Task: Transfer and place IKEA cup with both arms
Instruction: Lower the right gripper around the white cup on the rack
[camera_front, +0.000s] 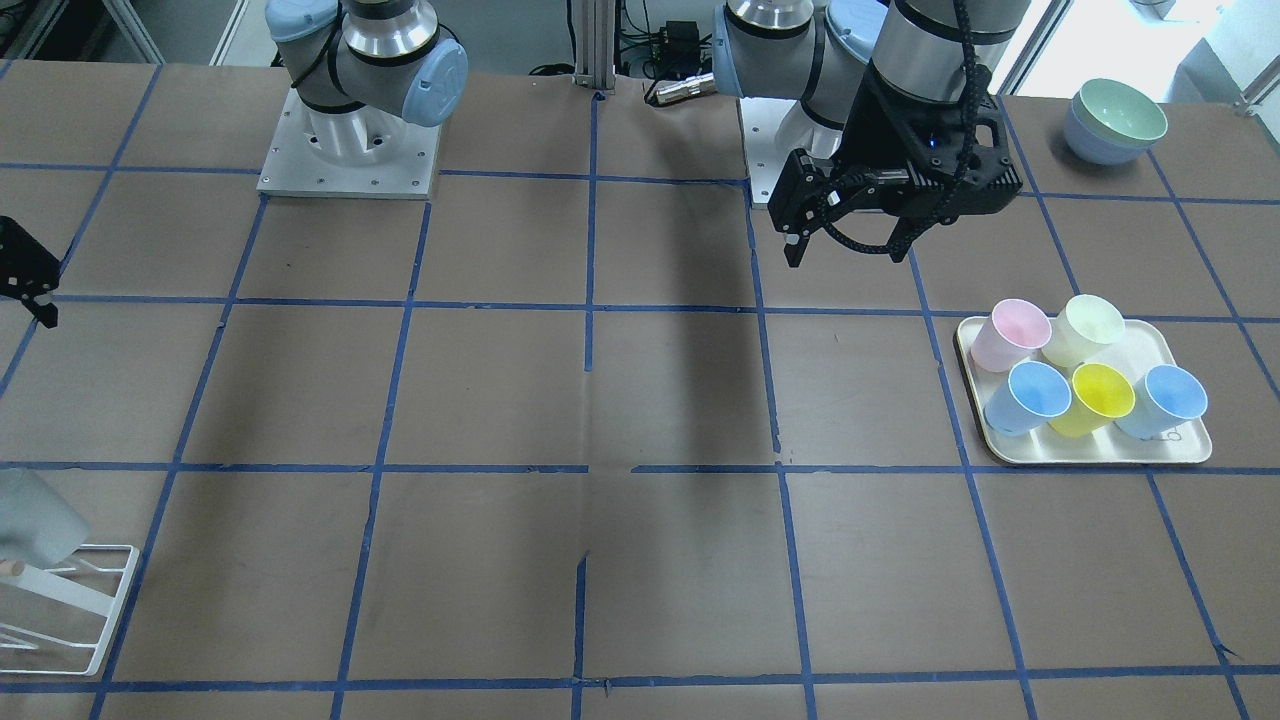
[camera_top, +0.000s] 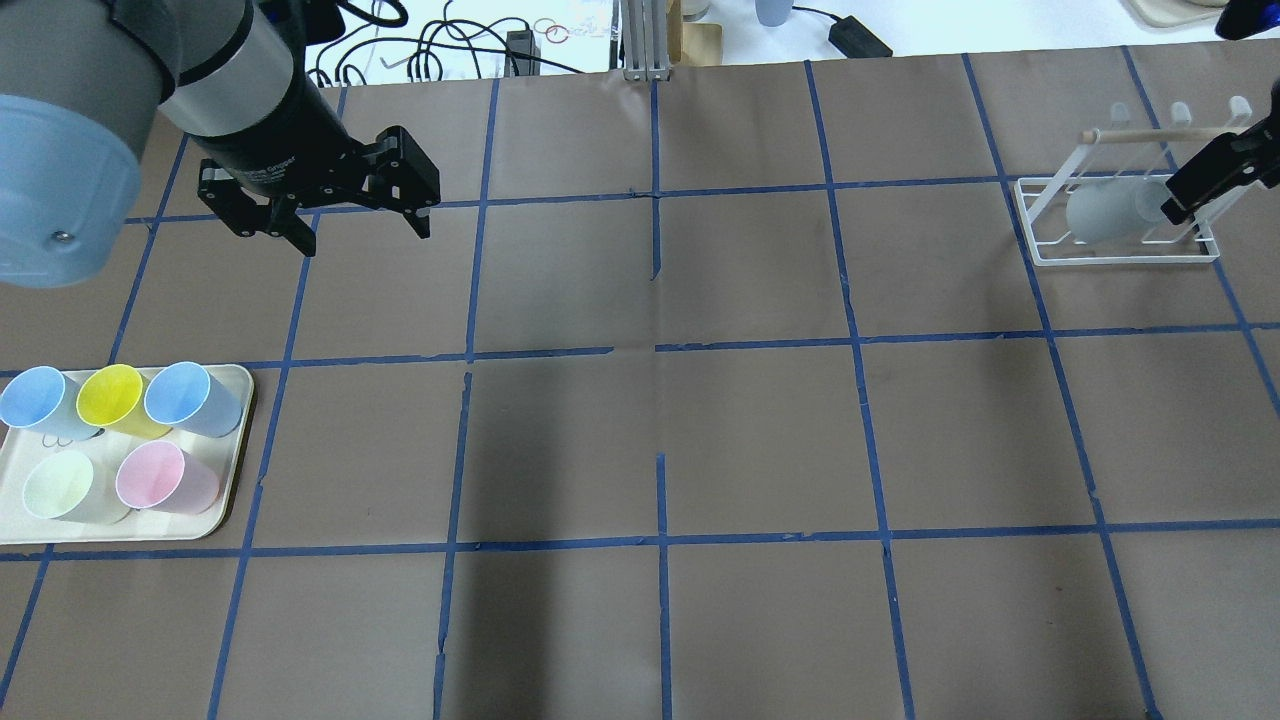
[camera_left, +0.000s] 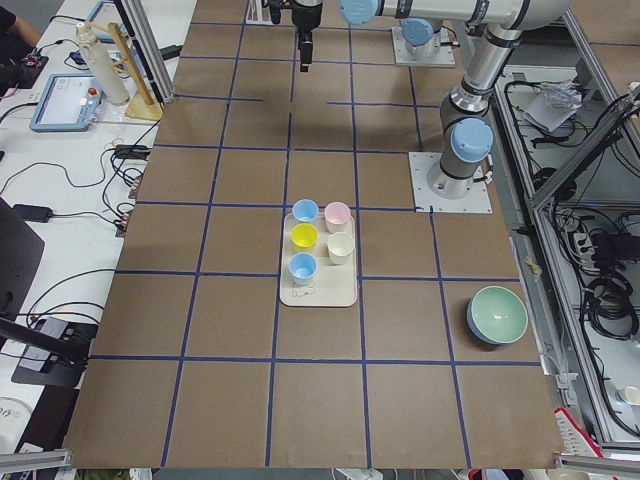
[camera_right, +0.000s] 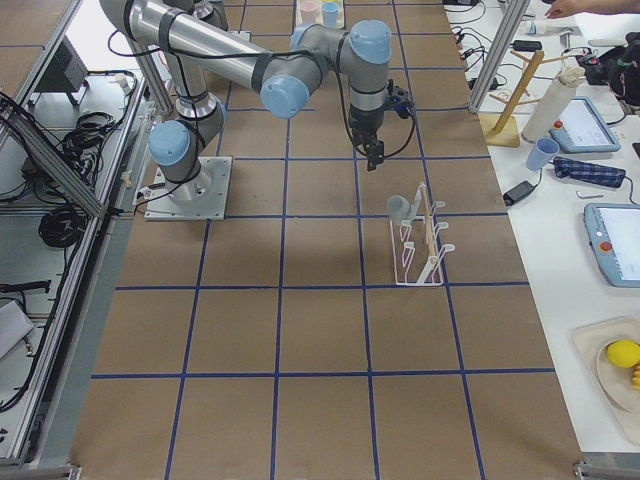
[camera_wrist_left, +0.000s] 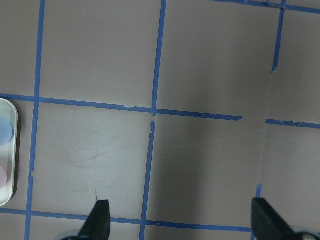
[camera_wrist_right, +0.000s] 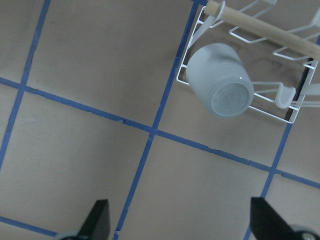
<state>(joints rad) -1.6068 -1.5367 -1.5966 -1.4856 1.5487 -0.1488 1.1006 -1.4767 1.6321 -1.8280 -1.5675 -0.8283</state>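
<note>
The pale grey IKEA cup (camera_top: 1098, 213) hangs tilted on a peg of the white wire rack (camera_top: 1040, 243) at the table's far right; it also shows in the right wrist view (camera_wrist_right: 220, 80) and at the front view's left edge (camera_front: 35, 515). My right gripper (camera_wrist_right: 182, 222) is open and empty, and hovers beside the rack, apart from the cup. My left gripper (camera_top: 363, 237) is open and empty, above bare table at the far left; in the front view it (camera_front: 845, 250) hangs above and behind the tray.
A cream tray (camera_top: 232, 498) at the left holds two blue cups, a yellow, a pink and a pale-green one. Stacked green and blue bowls (camera_front: 1115, 120) stand near the left arm's base. Blue tape lines grid the brown table.
</note>
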